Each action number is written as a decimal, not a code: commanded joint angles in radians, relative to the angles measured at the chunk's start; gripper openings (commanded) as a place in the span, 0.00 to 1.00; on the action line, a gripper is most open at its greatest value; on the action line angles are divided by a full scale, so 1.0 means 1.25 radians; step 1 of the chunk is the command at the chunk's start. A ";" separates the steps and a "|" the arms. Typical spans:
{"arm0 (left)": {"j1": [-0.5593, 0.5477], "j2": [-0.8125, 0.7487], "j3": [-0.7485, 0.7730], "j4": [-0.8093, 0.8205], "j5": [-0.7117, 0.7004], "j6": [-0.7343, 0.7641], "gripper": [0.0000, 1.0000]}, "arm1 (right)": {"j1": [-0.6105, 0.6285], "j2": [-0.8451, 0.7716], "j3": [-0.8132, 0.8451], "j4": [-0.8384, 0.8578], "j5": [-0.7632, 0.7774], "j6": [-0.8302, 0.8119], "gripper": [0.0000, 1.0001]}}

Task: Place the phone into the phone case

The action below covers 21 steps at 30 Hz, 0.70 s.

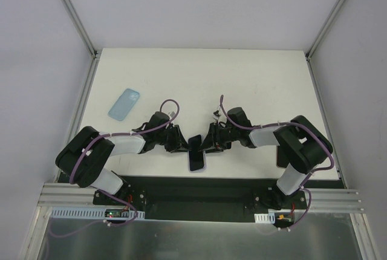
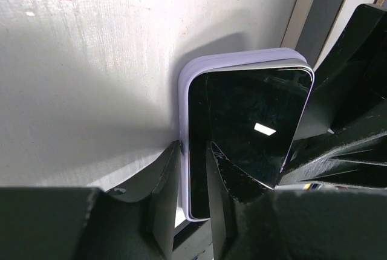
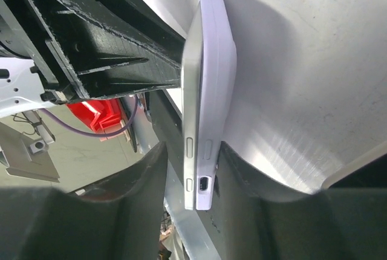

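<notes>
The phone (image 2: pixel 254 127) is at the near edge of the table (image 1: pixel 242 84), between my two grippers, and it sits only partly inside the lavender case (image 3: pixel 219 60). I judge the task mostly done. My left gripper (image 2: pixel 193 178) is closed on the pair, one finger on the case's back and the other on the dark screen. My right gripper (image 3: pixel 190 172) straddles the same pair at the end with the side buttons. The case-side finger rests against the case, but a thin gap shows on the phone's side, so I take those jaws to be apart and not clamping. From my left wrist the phone's far end stands up out of the case lip. From my right wrist the phone's silver side stands proud of the lavender rim along its length, so I think that edge has not snapped in. What is left, as I judge it, is to press that side home and then let go. Beyond that, the table is plain matte white with faint scuffs. A dark thing (image 1: pixel 280 154) lies half hidden behind my right arm, and I cannot name it. Further off on my left lies a light blue case (image 1: pixel 124 104), well apart from the work. Pale walls with metal corner posts (image 1: pixel 72 12) enclose the table.
</notes>
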 commanded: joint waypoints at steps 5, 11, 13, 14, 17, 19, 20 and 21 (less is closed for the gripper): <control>-0.016 0.021 -0.019 -0.026 0.015 0.002 0.24 | 0.009 0.006 0.037 0.114 -0.050 0.020 0.02; -0.016 0.021 -0.017 -0.024 0.015 0.003 0.27 | 0.010 0.017 0.042 0.082 -0.029 0.004 0.01; -0.016 0.023 -0.016 -0.022 0.020 0.001 0.27 | 0.010 0.018 0.043 0.074 -0.028 0.002 0.08; -0.016 0.025 -0.017 -0.020 0.021 0.001 0.27 | 0.010 0.016 0.045 0.071 -0.028 0.001 0.12; -0.016 0.022 -0.017 -0.017 0.023 -0.002 0.27 | 0.010 0.013 0.048 0.066 -0.037 -0.002 0.36; -0.016 0.021 -0.017 -0.014 0.027 -0.002 0.27 | 0.010 0.018 0.053 0.066 -0.045 -0.003 0.41; -0.016 0.020 -0.017 -0.014 0.028 -0.003 0.27 | 0.010 0.025 0.057 0.066 -0.046 -0.002 0.38; -0.016 0.018 -0.017 -0.013 0.029 -0.003 0.27 | 0.011 0.029 0.058 0.066 -0.045 -0.001 0.23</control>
